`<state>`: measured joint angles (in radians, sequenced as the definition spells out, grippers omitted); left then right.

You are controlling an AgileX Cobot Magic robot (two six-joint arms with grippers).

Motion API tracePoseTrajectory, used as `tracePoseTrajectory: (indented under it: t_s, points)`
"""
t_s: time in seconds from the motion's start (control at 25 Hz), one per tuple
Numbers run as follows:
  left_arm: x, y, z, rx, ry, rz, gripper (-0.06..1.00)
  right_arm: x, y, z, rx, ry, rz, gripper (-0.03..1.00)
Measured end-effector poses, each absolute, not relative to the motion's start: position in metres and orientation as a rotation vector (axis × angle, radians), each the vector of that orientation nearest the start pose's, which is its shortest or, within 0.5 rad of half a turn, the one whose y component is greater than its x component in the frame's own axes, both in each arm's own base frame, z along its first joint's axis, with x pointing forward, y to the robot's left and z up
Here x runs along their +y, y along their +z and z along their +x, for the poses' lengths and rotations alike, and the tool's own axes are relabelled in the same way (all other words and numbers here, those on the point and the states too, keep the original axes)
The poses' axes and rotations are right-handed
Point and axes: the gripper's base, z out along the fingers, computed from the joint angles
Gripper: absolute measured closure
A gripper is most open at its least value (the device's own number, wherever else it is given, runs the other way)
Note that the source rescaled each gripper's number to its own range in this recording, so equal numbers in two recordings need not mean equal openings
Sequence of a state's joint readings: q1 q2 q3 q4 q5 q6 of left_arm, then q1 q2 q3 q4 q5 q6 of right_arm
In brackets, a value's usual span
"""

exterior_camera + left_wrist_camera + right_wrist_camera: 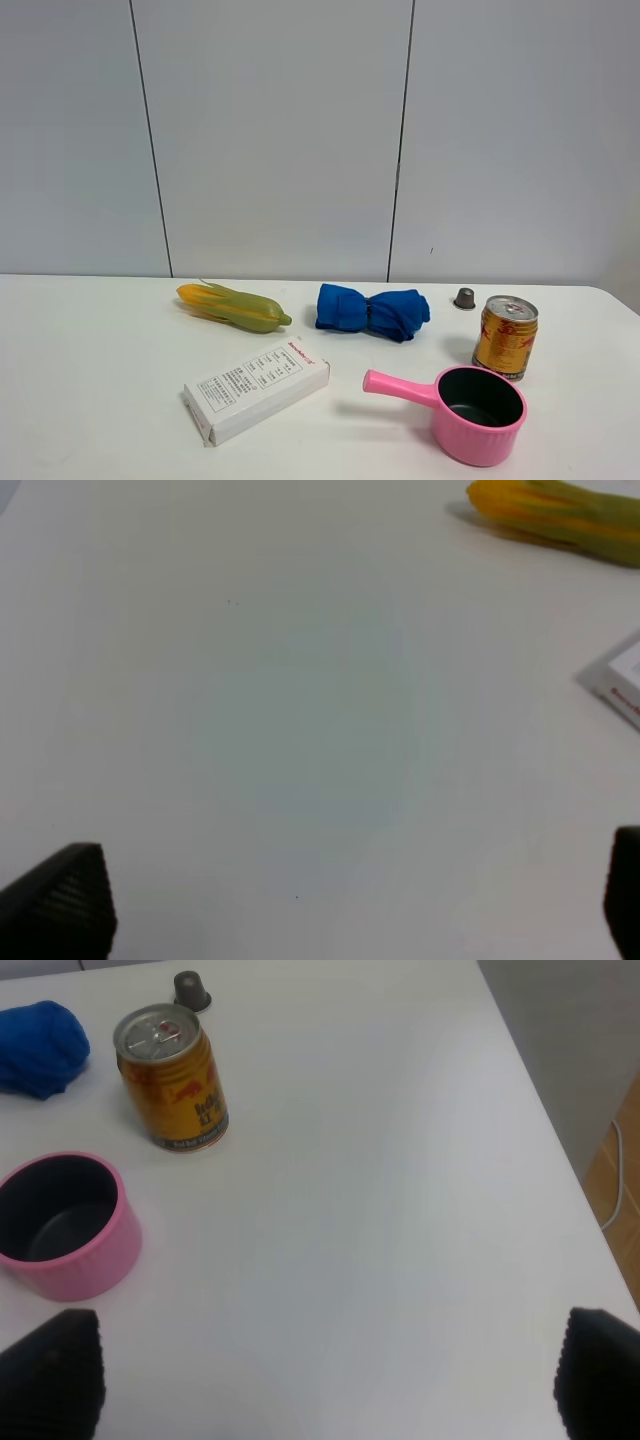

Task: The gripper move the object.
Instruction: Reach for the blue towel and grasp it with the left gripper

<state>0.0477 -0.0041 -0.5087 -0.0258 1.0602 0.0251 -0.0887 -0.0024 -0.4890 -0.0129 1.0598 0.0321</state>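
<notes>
Pink pot (pixel 478 412) nearest, front right, with white box (pixel 257 388) just left of it. Farther back on the table (pixel 90 380): blue cloth (pixel 372 311), lying between corn cob (pixel 235 306) on the left and gold can (pixel 505 336) on the right, touching neither. Left pincer (pixel 350 900) spread wide apart, right pincer (pixel 325 1380) same.

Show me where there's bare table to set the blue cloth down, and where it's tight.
Widest bare patch: the table left of the corn cob and white box. Another: right of the can and pink pot, to the table edge. Crowded: the middle, where blue cloth, can, pot handle and box sit close.
</notes>
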Motion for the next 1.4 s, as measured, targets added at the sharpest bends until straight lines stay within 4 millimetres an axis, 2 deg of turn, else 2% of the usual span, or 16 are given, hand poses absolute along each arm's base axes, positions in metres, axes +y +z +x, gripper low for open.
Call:
tracePoseTrajectory:
  t_s: [0.72,0.92,1.08,1.24,1.4]
  points:
    - [-0.004,0.281,-0.006,2.023,-0.001,-0.008,-0.06,-0.001,0.274,-0.004,2.049,-0.051,0.124,-0.03]
    - [-0.01,0.314,0.001,1.924,-0.055,0.051,-0.06,-0.001,0.274,-0.004,2.049,-0.051,0.124,-0.03]
    - [-0.014,0.338,0.035,2.004,-0.099,0.131,-0.06,-0.001,0.274,-0.004,2.049,-0.051,0.124,-0.03]
    - [-0.016,0.355,0.088,2.119,-0.101,0.271,-0.06,-0.001,0.274,-0.004,2.049,-0.051,0.124,-0.03]
    - [-0.02,0.369,0.151,2.183,-0.18,0.372,-0.06,-0.001,0.274,-0.004,2.049,-0.051,0.124,-0.03]
